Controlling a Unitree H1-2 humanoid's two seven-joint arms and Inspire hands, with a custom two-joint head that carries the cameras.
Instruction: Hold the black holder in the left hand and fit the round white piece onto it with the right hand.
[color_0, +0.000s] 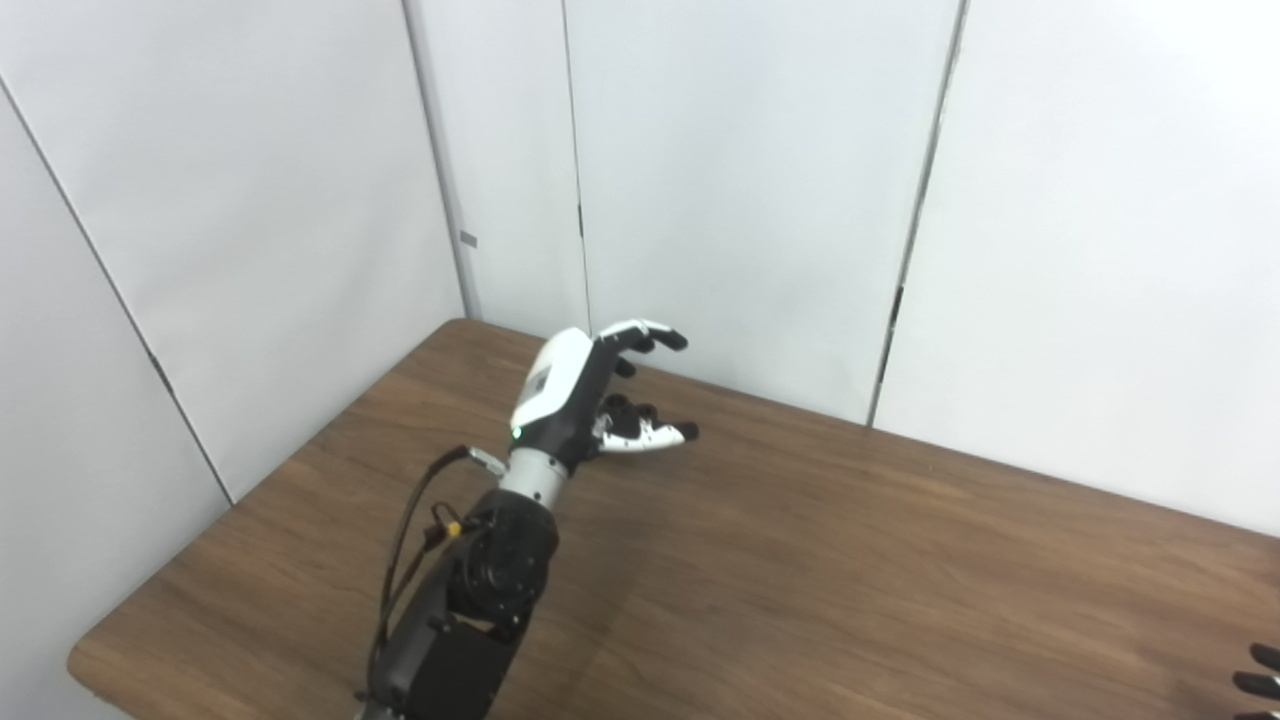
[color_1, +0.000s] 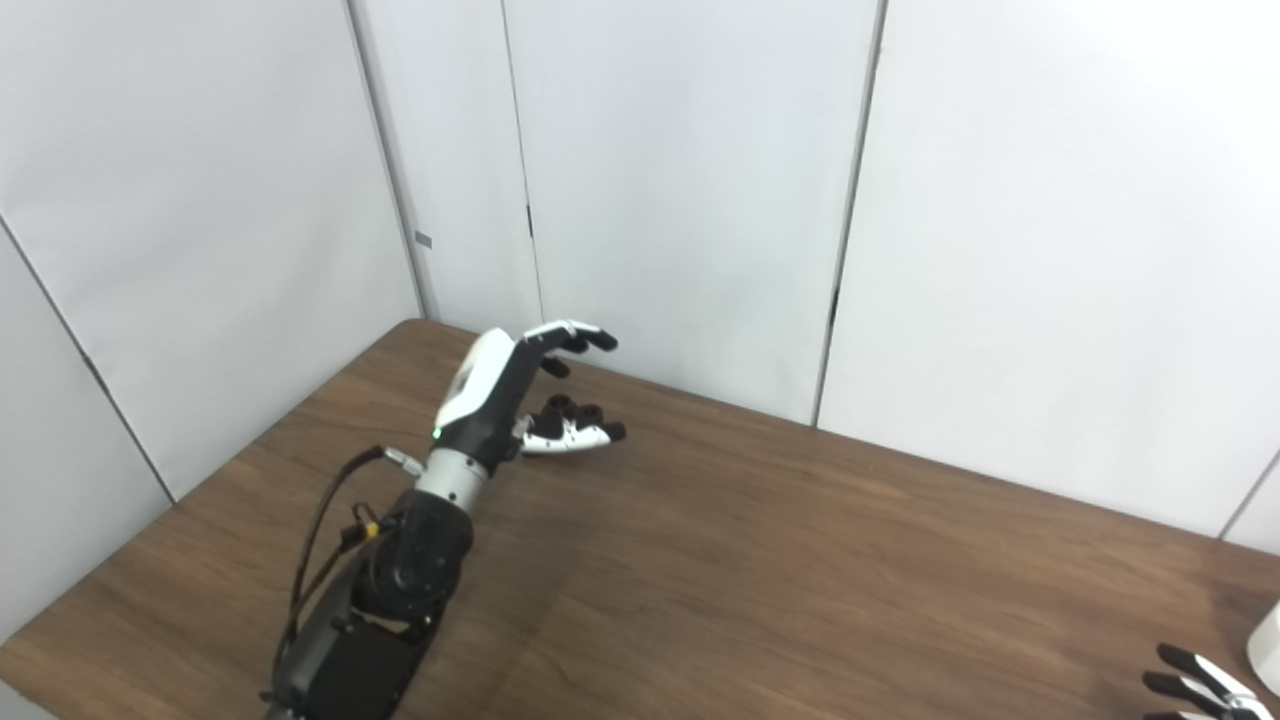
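Holding my left hand (color_0: 590, 395) raised over the far left part of the wooden table (color_0: 820, 560), I have its fingers curled loosely apart from the thumb and the black holder between them, at the thumb. Both views show that holder only in part. My right hand (color_1: 1195, 685) only pokes its dark fingertips in at the bottom right corner, spread apart as far as I can see and seemingly empty. Just beyond it, at the right edge of the right eye view, a sliver of something white (color_1: 1268, 645) stands on the table; it may be the round white piece, though too little shows to be sure. To do this step well, I judge I should first bring the holder into fuller sight and keep it steady between my left fingers and thumb.
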